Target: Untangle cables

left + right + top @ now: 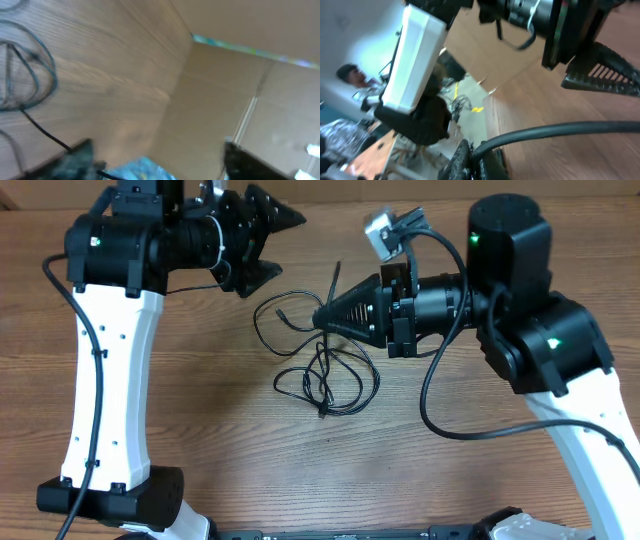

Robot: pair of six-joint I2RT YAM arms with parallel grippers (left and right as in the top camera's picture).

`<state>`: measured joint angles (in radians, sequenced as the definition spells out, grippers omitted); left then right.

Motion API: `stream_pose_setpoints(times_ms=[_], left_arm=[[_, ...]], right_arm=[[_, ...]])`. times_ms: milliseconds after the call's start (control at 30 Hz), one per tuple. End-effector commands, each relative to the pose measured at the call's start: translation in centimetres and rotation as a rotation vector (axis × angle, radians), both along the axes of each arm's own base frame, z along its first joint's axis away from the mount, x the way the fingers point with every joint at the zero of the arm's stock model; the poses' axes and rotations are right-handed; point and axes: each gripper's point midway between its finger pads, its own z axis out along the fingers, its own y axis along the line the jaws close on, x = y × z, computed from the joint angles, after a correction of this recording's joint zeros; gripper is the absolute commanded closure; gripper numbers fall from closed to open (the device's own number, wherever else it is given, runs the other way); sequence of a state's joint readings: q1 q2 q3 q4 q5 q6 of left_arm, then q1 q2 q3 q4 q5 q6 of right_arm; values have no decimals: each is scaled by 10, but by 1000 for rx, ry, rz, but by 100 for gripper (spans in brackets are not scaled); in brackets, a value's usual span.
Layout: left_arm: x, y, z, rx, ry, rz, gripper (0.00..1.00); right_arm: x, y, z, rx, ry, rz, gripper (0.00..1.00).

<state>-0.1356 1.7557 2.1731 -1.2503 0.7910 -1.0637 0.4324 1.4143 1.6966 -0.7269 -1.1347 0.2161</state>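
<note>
The fingers of the right gripper [325, 315] are pressed together into a dark, ribbed cone pointing left. A strand of the thin black flexible cables [325, 370] is seen running out from between them in the right wrist view, so a pinch on the cables is indicated. The left gripper [288, 245] is held spread wide with nothing between its fingers [75, 157], well apart from the cables and above the far edge of the table. The cables are laid on the middle of the brown wood-grain table [200, 440], just under and below the right gripper's tip. They are seen as a loose tangle of overlapping loops, with one strand curving left to a small plug end [282, 311] and another short end sticking up past the cone. How the loops are crossed cannot be told. Part of the tangle is covered from above by the right gripper. A thicker black wire [428, 395] is draped in a loop from the right arm beside the tangle, and a plain brown cardboard wall [225, 100] is stood along the table's far edge.
</note>
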Motion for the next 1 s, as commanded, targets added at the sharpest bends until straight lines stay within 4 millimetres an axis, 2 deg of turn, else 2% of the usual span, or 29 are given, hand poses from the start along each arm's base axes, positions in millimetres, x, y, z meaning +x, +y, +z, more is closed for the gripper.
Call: stream_pose_setpoints(times_ms=[0, 200, 333, 500, 633, 800, 967], left_arm=[[-31, -18, 37, -180, 12, -133, 5], [-58, -31, 61, -339, 43, -287, 5], [-65, -34, 69, -386, 55, -331, 6], [-66, -34, 70, -390, 57, -334, 15], [-66, -34, 70, -390, 57, -334, 20], [-66, -34, 69, -389, 57, -333, 38], [-65, -34, 69, -384, 56, -328, 45]], right_arm=[[-10, 1, 1, 26, -55, 89, 96], [-3, 4, -7, 15, -31, 88, 96], [8, 7, -16, -1, -60, 73, 96], [28, 13, -30, -29, -52, 26, 96], [25, 16, -26, 6, -59, 80, 96], [25, 17, -19, 27, -57, 86, 96], [23, 18, -15, 40, -45, 98, 96]])
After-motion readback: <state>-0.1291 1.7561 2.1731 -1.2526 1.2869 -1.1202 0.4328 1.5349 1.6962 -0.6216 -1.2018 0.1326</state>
